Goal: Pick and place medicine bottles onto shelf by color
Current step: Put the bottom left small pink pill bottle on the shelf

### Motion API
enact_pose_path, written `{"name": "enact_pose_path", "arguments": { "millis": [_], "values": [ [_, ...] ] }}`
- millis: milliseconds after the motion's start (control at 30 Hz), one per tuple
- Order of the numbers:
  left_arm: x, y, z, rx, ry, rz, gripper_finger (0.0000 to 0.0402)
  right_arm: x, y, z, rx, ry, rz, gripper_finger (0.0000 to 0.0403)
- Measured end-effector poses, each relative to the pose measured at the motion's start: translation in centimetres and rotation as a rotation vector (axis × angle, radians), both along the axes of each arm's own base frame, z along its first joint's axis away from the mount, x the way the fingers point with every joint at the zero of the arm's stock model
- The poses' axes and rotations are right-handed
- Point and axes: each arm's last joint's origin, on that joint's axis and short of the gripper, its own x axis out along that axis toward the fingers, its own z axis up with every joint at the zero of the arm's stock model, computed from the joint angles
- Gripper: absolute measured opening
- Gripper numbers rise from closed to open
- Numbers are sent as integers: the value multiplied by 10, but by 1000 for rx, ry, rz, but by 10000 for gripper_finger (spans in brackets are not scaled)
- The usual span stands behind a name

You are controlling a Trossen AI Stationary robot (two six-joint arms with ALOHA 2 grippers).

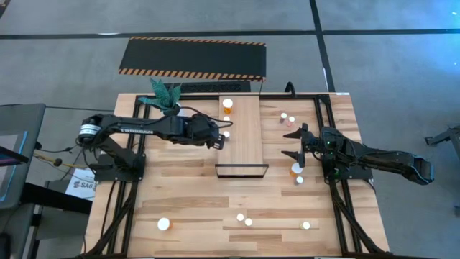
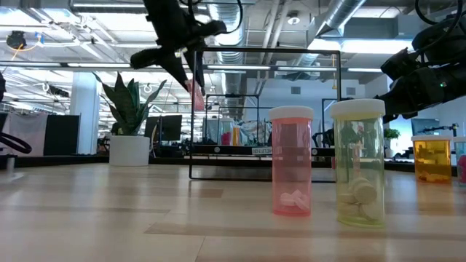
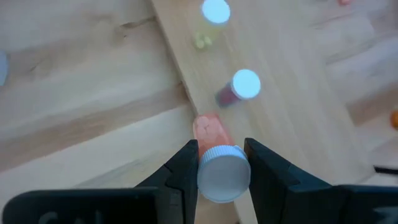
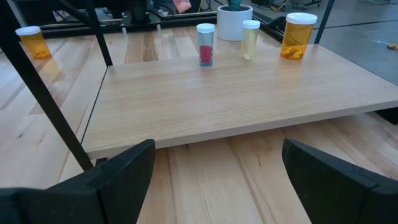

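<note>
My left gripper (image 3: pixel 221 148) is shut on a small pink bottle (image 3: pixel 210 132) with a white cap, above the left edge of the pale shelf (image 1: pixel 243 137). On the shelf's far end stand an orange bottle (image 4: pixel 298 34), a yellowish one (image 4: pixel 250 39) and a dark red one (image 4: pixel 206 45), all upright on their bases. My right gripper (image 1: pixel 297 144) waits open at the shelf's right side, with nothing between its fingers. More bottles stand loose on the table, such as a pink one (image 2: pixel 291 161) and a yellowish one (image 2: pixel 358 161) near the front edge. My left gripper pinches the pink bottle between its two fingers at the white cap (image 3: pixel 224 175). The fingers (image 3: pixel 186 163) slant down from the table's left side. The bottle is lifted clear of the shelf and tilted, its pink body (image 3: pixel 208 127) pointing down and away past the fingertips.
A white pot with a green plant (image 1: pixel 165 95) stands at the far left. A dark frame (image 1: pixel 241 170) closes the shelf's near end. Loose bottles stand right of the shelf (image 1: pixel 287 118), by my right gripper (image 1: pixel 297 170), and along the near edge (image 1: pixel 164 224).
</note>
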Motion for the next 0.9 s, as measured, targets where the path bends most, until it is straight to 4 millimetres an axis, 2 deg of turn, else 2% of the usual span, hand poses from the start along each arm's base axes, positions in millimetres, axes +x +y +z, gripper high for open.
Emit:
{"name": "enact_pose_path", "arguments": {
  "millis": [200,767,900],
  "values": [
    [7,4,-13,-66,10,52,89,0,0,0,0,0,0,374],
    [10,5,-12,-169,-84,178,89,0,0,0,0,0,0,374],
    [13,3,-17,-182,-69,191,89,0,0,0,0,0,0,374]
  ]
}}
